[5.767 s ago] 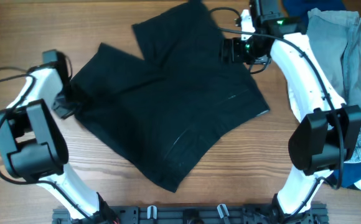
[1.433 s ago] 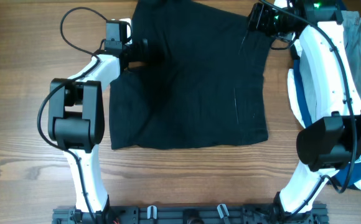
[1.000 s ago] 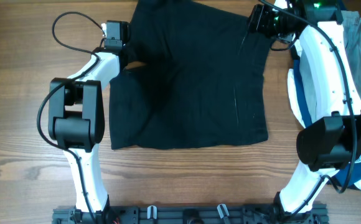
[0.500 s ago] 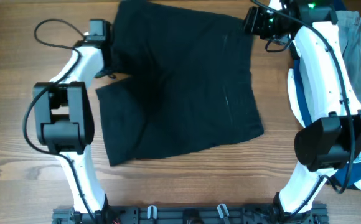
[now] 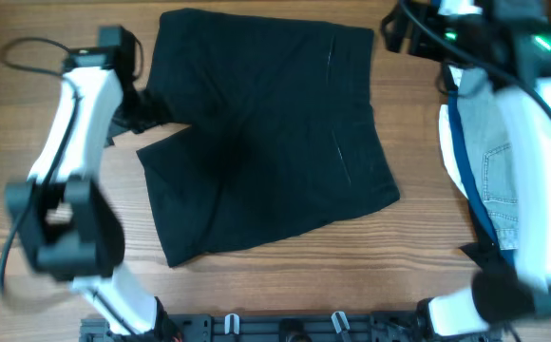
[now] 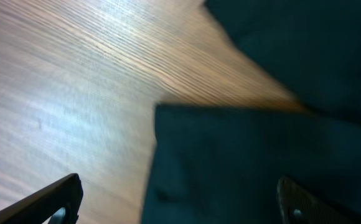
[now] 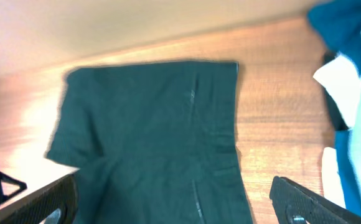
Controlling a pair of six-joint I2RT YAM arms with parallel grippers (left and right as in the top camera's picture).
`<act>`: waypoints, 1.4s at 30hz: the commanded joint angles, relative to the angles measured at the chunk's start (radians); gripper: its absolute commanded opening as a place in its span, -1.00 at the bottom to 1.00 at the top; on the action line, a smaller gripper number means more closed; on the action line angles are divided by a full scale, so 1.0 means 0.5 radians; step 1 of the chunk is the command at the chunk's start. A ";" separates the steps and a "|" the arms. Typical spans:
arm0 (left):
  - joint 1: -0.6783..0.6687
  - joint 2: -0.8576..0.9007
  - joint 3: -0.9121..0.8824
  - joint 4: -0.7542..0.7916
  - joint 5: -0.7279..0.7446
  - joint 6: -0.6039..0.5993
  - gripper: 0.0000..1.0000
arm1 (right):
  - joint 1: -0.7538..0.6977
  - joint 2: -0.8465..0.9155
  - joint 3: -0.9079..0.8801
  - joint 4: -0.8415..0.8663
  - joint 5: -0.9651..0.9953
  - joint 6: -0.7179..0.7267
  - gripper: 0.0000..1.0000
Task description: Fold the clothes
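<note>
A pair of black shorts (image 5: 266, 133) is laid out flat on a wooden counter (image 5: 28, 247), in its middle and nearer the far edge. The waistband (image 5: 256, 19) is turned to the right and the two legs are pointed to the left, one nearer the far edge and one nearer the near edge. The cloth is mostly smooth, with a soft crease down the centre. At the right edge of the counter a heap of other clothes is seen: light-blue jeans (image 5: 503, 180), with a white piece (image 5: 451, 142) and a navy piece (image 5: 467, 204) along the side facing the shorts. The left gripper (image 6: 180, 208) is held above the left side of the shorts, where a leg edge meets bare wood; its fingers are spread wide apart and nothing is held between them. The right gripper (image 7: 174, 208) is raised over the far right corner, looking down on the waistband end of the shorts; its fingers are likewise spread wide and nothing is gripped. Both arms are blurred in the overhead view.
</note>
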State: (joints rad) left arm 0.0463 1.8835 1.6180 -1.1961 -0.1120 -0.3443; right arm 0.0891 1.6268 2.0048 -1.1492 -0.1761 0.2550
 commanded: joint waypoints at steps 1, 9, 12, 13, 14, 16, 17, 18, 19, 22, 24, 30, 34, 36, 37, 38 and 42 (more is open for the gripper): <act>-0.008 -0.566 0.075 -0.191 0.555 -0.069 1.00 | 0.003 -0.301 0.022 -0.134 -0.018 -0.039 0.99; -0.072 -1.115 0.012 -0.843 0.208 -0.787 1.00 | 0.003 -0.430 -0.163 -0.824 0.399 0.514 0.99; -0.378 -1.497 -0.536 -0.740 0.094 -1.503 0.89 | 0.003 -0.430 -0.512 -0.749 0.511 0.696 0.99; -0.506 -1.663 -0.838 -0.632 0.104 -1.786 0.75 | 0.003 -0.430 -0.661 -0.684 0.501 0.712 0.99; -0.612 -1.782 -1.108 -0.533 0.141 -2.073 0.68 | 0.003 -0.430 -0.773 -0.613 0.481 0.720 0.98; -0.752 -1.901 -1.459 -0.376 0.201 -2.408 0.60 | 0.003 -0.430 -0.922 -0.506 0.440 0.750 0.98; -0.835 -1.943 -1.662 -0.256 0.222 -2.545 0.55 | 0.003 -0.430 -1.023 -0.432 0.410 0.748 0.98; -0.905 -1.949 -1.845 -0.111 0.223 -2.620 0.51 | 0.003 -0.430 -1.100 -0.382 0.388 0.747 0.98; -0.935 -1.938 -1.927 -0.042 0.226 -2.657 0.49 | 0.003 -0.429 -1.138 -0.356 0.385 0.748 0.98; -0.964 -1.833 -2.177 0.163 0.272 -2.886 0.49 | 0.003 -0.414 -1.241 -0.267 0.381 0.746 0.98; -0.961 -1.754 -2.235 0.255 0.234 -2.905 0.50 | 0.003 -0.405 -1.251 -0.221 0.381 0.728 0.98; -0.961 -1.441 -2.245 0.518 0.061 -2.905 0.63 | 0.007 -0.282 -1.253 -0.220 0.381 0.694 0.98; -0.958 -1.370 -2.245 0.652 -0.001 -2.905 0.57 | 0.007 -0.230 -1.338 -0.166 0.340 0.694 0.98; -0.911 -1.373 -2.245 0.629 -0.043 -2.902 0.58 | 0.007 -0.211 -1.357 -0.146 0.328 0.692 0.97; -0.874 -1.373 -2.245 0.613 -0.069 -2.889 0.58 | 0.007 -0.207 -1.357 -0.140 0.328 0.685 0.97; -0.808 -1.373 -2.245 0.600 -0.090 -2.881 0.59 | 0.007 -0.201 -1.357 -0.134 0.325 0.655 0.97; -0.644 -1.368 -2.245 0.621 -0.125 -2.767 0.45 | 0.007 -0.158 -1.366 -0.145 0.298 0.642 0.96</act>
State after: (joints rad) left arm -0.3145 1.1942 0.5018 -0.8917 -0.1261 -1.7676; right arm 0.0895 1.5249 1.3308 -1.2217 -0.0078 0.5896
